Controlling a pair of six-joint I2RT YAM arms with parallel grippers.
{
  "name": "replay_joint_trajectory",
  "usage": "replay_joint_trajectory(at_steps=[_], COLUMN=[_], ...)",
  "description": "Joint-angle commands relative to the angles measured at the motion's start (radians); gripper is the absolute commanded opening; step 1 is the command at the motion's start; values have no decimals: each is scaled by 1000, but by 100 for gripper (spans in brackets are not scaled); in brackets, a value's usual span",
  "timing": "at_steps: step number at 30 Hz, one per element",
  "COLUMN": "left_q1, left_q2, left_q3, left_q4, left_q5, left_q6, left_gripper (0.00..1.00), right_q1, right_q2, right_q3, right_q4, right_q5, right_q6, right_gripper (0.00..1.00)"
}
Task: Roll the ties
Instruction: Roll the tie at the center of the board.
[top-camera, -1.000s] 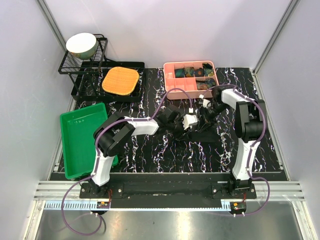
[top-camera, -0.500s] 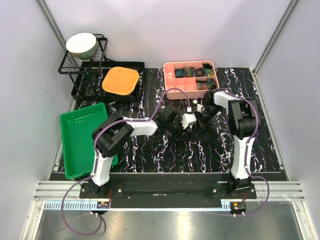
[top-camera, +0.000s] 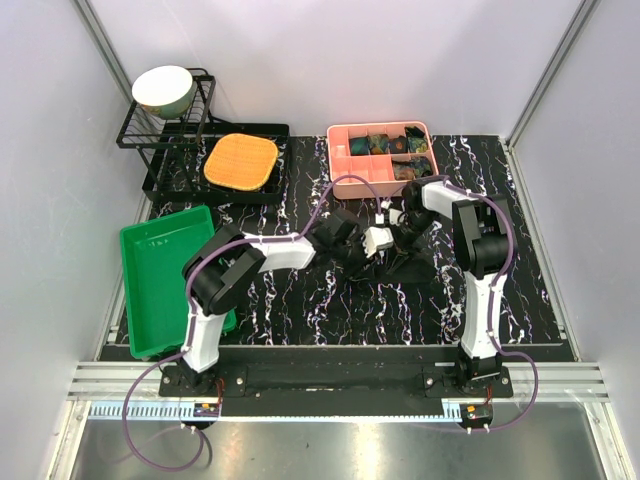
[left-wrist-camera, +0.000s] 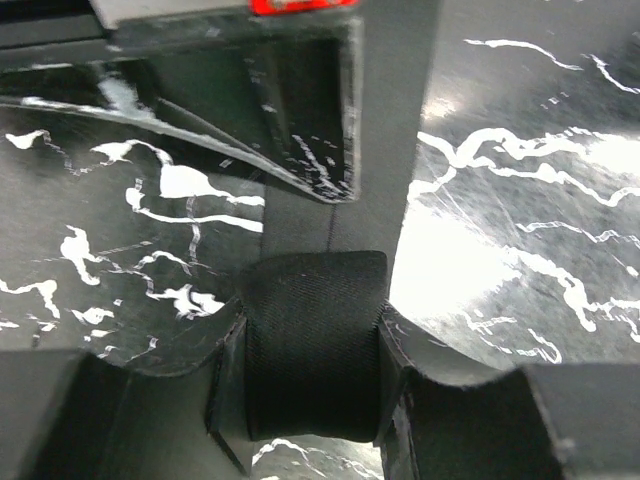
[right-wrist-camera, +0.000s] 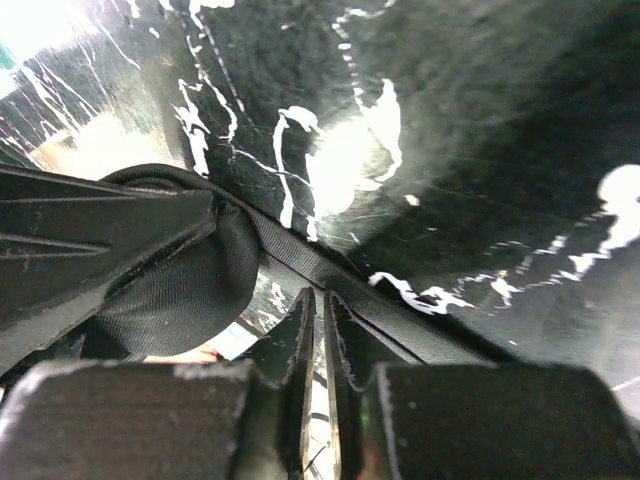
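Mid-table, on the black white-veined marble-pattern tabletop (top-camera: 300, 300), the left gripper (left-wrist-camera: 312, 345) is clenched on the rolled-up end of a long black woven fabric necktie (left-wrist-camera: 310, 390) — its unrolled strip lies flat beyond. Just beside the roll, the right gripper (right-wrist-camera: 320, 310) has its fingers pressed almost together, with nothing seen between them. At the back, rolled dark patterned ties (top-camera: 385, 145) sit in a pink divided plastic tray (top-camera: 333, 160).

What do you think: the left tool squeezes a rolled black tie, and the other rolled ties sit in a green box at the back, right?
Not quite: the top view shows the box is pink, not green. The left tool does squeeze a rolled black tie.
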Motion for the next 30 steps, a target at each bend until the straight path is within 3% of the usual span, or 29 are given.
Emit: replay_joint_trajectory(at_steps=[1, 10, 18, 21, 22, 25, 27, 30], left_q1=[5, 3, -20, -29, -28, -32, -35, -41], left_q2=[-77, -113, -21, 8, 10, 27, 44, 74], left_q3=[-50, -125, -56, -27, -23, -6, 23, 54], left_q4=[38, -57, -262, -325, -333, -364, -404, -450], left_q5=[91, 91, -99, -176, -207, -250, -267, -284], left_q6=[68, 231, 260, 262, 247, 224, 211, 199], left_gripper=[13, 14, 11, 11, 11, 11, 11, 12], right_q1=[27, 33, 18, -44, -61, -105, -110, -108], right_q2=[37, 49, 46, 20, 19, 34, 43, 14], right_q3=[13, 22, 49, 107, 137, 270, 330, 281], right_q4=[49, 54, 37, 3, -15, -116, -175, -170], right_q5=[128, 143, 105, -22, -95, -188, -228, -320], right_q6=[-25, -5, -11, -5, -8, -42, -71, -67], right_gripper=[14, 17, 18, 29, 44, 57, 60, 62])
